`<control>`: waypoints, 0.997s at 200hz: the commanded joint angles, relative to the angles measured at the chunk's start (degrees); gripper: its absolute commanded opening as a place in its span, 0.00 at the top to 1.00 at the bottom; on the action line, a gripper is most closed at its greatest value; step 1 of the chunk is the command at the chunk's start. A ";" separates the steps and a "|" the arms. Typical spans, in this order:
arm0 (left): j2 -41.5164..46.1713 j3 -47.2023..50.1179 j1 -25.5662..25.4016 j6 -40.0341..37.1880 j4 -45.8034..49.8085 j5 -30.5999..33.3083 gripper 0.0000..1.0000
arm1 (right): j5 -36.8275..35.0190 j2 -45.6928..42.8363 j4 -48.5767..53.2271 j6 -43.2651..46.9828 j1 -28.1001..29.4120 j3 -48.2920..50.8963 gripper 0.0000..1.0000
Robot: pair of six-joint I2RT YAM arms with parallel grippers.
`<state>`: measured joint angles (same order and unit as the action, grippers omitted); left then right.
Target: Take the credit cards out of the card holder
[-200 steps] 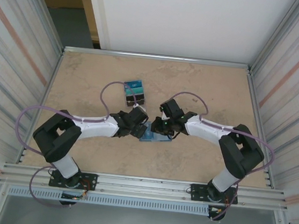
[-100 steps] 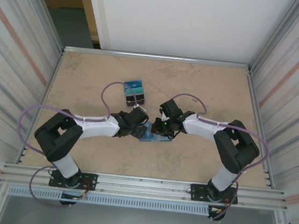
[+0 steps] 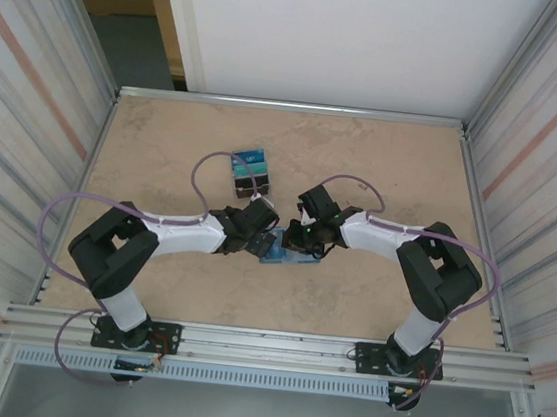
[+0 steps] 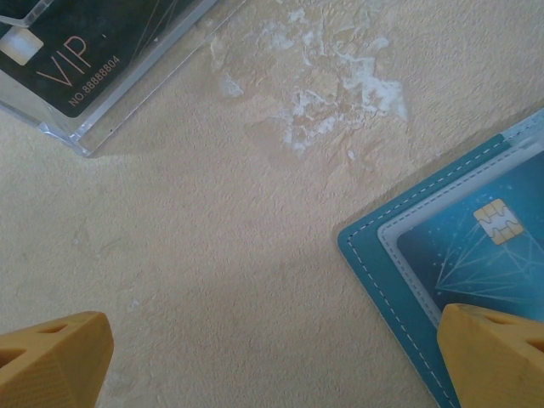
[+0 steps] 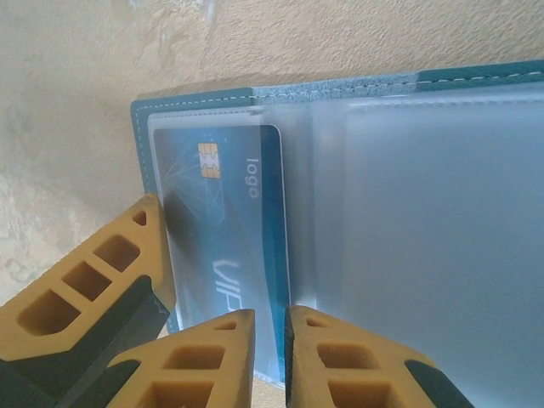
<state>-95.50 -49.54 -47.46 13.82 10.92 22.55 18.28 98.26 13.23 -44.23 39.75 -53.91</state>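
The right gripper (image 5: 285, 327) has its jaws drawn to a narrow slit, low over the open card holder (image 5: 195, 96); whether they pinch anything cannot be told. Just ahead of its fingertips a blue chip card (image 5: 229, 221) lies in the holder's clear end pocket. The left gripper (image 4: 276, 353) stands wide over the table (image 4: 212, 255), one finger over the holder's stitched corner. Farther ahead to its left, a dark VIP card (image 4: 76, 59) sits in a clear box (image 4: 127, 110).

Beige mottled table (image 3: 164, 155) between ribbed metal walls (image 3: 30, 90), white panel (image 3: 358, 37) behind.
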 commanded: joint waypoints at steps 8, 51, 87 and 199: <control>-1.26 -1.00 0.27 0.32 2.47 0.50 0.01 | 2.25 1.14 -1.10 -0.59 -0.80 0.08 0.83; -1.34 -0.91 0.27 -0.20 3.27 0.63 0.01 | 4.24 1.41 -3.42 -1.61 -1.69 1.62 0.83; -1.28 -0.70 0.27 -0.38 3.66 0.51 0.01 | 5.39 2.11 -4.97 -2.09 -2.22 2.44 0.83; -1.63 -0.14 0.19 -0.34 3.67 -0.23 0.01 | 11.55 3.31 -14.69 -5.55 -3.87 6.65 0.88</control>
<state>-95.74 -49.76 -47.46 13.78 11.77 22.52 26.30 100.82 3.03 -47.48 36.69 -49.47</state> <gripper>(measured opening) 0.986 0.134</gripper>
